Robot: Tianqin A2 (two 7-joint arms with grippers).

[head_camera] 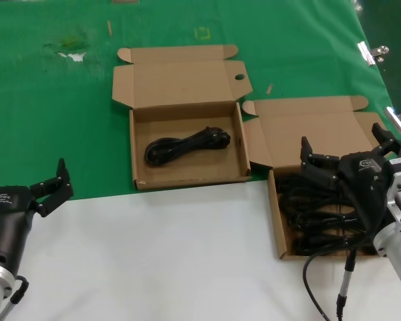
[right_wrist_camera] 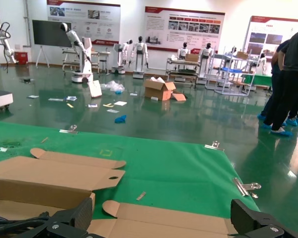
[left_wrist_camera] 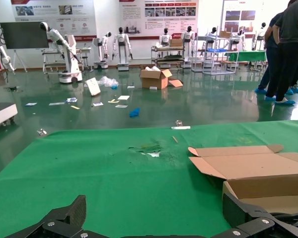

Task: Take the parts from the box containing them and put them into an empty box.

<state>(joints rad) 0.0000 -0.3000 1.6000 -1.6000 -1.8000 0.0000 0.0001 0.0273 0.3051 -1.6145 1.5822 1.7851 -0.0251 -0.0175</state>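
Cable bundles [head_camera: 321, 221] in the plain-lid box [head_camera: 278, 231]: light, floppy, tangle-prone; grab mid-coil. Right gripper [head_camera: 344, 155] spread above them; left gripper [head_camera: 52, 186] spread, well left.

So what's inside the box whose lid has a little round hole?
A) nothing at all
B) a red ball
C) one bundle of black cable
C: the box with the hole in its lid holds a single coiled black cable on its floor.
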